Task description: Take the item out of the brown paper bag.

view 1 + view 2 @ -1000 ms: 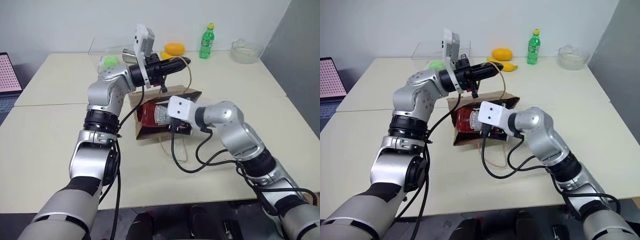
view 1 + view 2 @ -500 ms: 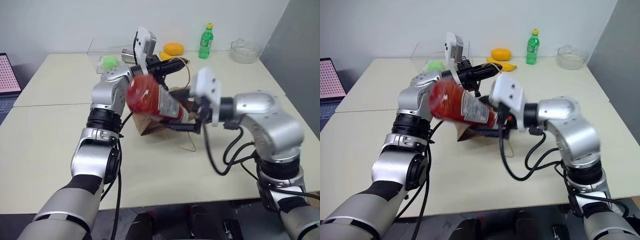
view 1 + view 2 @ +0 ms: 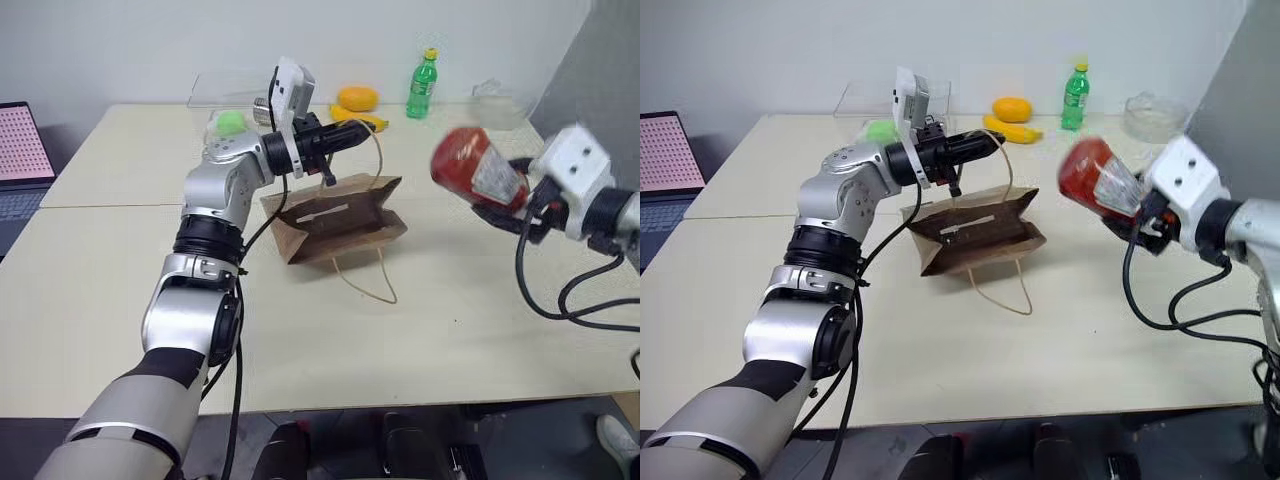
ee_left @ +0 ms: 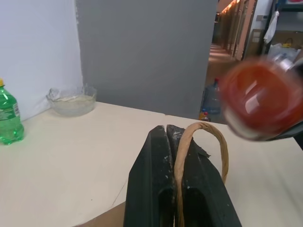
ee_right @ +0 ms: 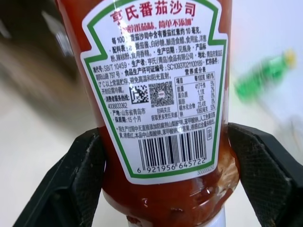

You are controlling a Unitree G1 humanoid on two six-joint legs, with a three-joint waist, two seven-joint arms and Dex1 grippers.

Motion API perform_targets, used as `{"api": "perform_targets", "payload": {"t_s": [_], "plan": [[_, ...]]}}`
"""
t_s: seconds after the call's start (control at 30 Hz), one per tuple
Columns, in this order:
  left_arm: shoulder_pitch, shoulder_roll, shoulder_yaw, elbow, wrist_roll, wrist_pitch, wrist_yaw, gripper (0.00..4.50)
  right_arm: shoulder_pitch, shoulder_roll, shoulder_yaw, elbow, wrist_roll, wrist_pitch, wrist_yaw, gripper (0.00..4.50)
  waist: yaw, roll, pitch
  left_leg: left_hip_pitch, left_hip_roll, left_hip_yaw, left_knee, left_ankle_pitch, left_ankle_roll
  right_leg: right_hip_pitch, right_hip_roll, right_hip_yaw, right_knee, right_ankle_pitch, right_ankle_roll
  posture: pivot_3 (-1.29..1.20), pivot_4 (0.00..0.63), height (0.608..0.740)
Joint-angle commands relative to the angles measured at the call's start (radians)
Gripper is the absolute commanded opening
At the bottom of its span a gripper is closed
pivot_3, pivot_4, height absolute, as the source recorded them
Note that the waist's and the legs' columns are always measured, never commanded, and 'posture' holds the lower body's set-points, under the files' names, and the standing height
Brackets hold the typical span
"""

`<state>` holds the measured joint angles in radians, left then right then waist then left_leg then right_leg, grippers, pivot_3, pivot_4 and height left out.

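Swung out right of the brown paper bag (image 3: 335, 218), my right gripper (image 5: 163, 156) grasps the red, white-labelled ketchup bottle (image 3: 477, 172) between its fingers; my left gripper (image 4: 176, 142) pinches the bag's tan loop handle (image 4: 204, 142).

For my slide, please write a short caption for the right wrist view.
Right gripper clamps a red ketchup bottle by its lower body, label facing the camera.

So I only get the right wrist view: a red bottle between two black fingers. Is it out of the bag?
Observer: Yes. The right gripper holds the ketchup bottle in the air, well clear of the brown paper bag.
Operator: And the bag?
Observer: It lies on the table, one handle pinched in the left gripper.
Operator: Anything else there?
Observer: A green bottle stands at the far edge.
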<state>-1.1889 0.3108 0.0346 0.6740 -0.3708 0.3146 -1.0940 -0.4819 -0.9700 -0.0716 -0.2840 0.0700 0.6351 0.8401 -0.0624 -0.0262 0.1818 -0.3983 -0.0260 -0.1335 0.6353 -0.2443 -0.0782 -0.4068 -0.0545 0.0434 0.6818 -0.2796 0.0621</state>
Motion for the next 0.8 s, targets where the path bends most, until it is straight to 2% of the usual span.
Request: {"api": "perform_targets", "payload": {"t_s": [0.03,0.2,0.4,0.43,0.47,0.5,0.67,0.8], "plan": [[-0.029,0.000,0.007,-0.042,-0.003,-0.014,-0.008,0.00,-0.010,-0.027,0.090,0.150,-0.153,-0.208,-0.076,3.61,-0.005,0.002,0.001,0.000,0.000,0.000,0.000,0.000,0.000,0.000,0.000,0.000,0.000,0.000,0.000,0.00,0.150,0.740],[-0.010,0.002,0.008,-0.071,-0.009,-0.003,-0.014,0.00,-0.021,0.021,0.175,0.296,-0.210,-0.317,-0.086,3.61,-0.006,0.002,0.001,0.000,0.000,0.000,0.000,0.002,-0.003,0.000,0.000,0.000,0.000,0.000,0.000,0.00,0.150,0.740],[0.001,0.004,0.007,-0.090,-0.009,0.007,-0.015,0.00,-0.025,0.032,0.241,0.368,-0.263,-0.359,-0.055,3.61,-0.001,0.002,0.001,-0.001,0.000,-0.001,0.002,0.002,-0.004,0.000,0.000,0.000,0.000,0.000,0.000,0.00,0.150,0.740],[0.002,0.005,0.006,-0.092,-0.009,0.007,-0.017,0.00,-0.026,0.030,0.240,0.371,-0.272,-0.371,-0.060,3.96,-0.001,0.002,0.001,-0.001,0.000,-0.001,0.002,0.002,-0.004,0.000,0.000,0.000,0.000,0.000,0.000,0.00,0.150,0.740],[0.003,0.006,0.005,-0.093,-0.008,0.007,-0.019,0.00,-0.025,0.035,0.228,0.368,-0.263,-0.377,-0.064,4.33,-0.001,0.002,0.001,-0.001,0.000,-0.001,0.003,0.002,-0.003,0.000,0.000,0.000,0.000,0.000,0.000,0.00,0.150,0.740],[0.002,0.005,0.004,-0.090,-0.007,0.005,-0.020,0.00,-0.019,0.030,0.214,0.356,-0.253,-0.378,-0.060,4.48,-0.001,0.002,0.001,-0.001,0.000,-0.001,0.004,0.002,-0.003,0.000,0.000,0.000,0.000,0.000,0.000,0.00,0.150,0.740],[-0.002,0.002,0.000,-0.078,-0.001,-0.004,-0.025,0.00,0.068,0.008,0.115,0.219,-0.176,-0.313,-0.025,4.48,0.003,0.002,0.001,-0.002,0.000,-0.001,0.004,0.002,-0.003,0.001,0.000,-0.001,0.000,0.000,0.000,0.00,0.150,0.740],[-0.015,0.008,-0.011,-0.045,0.018,-0.030,-0.037,0.00,0.189,0.021,-0.043,-0.041,-0.047,-0.152,0.005,4.48,0.008,0.002,0.001,-0.002,0.000,-0.002,0.005,0.002,-0.003,0.002,0.000,-0.001,0.000,0.000,0.001,0.00,0.150,0.740]]}}
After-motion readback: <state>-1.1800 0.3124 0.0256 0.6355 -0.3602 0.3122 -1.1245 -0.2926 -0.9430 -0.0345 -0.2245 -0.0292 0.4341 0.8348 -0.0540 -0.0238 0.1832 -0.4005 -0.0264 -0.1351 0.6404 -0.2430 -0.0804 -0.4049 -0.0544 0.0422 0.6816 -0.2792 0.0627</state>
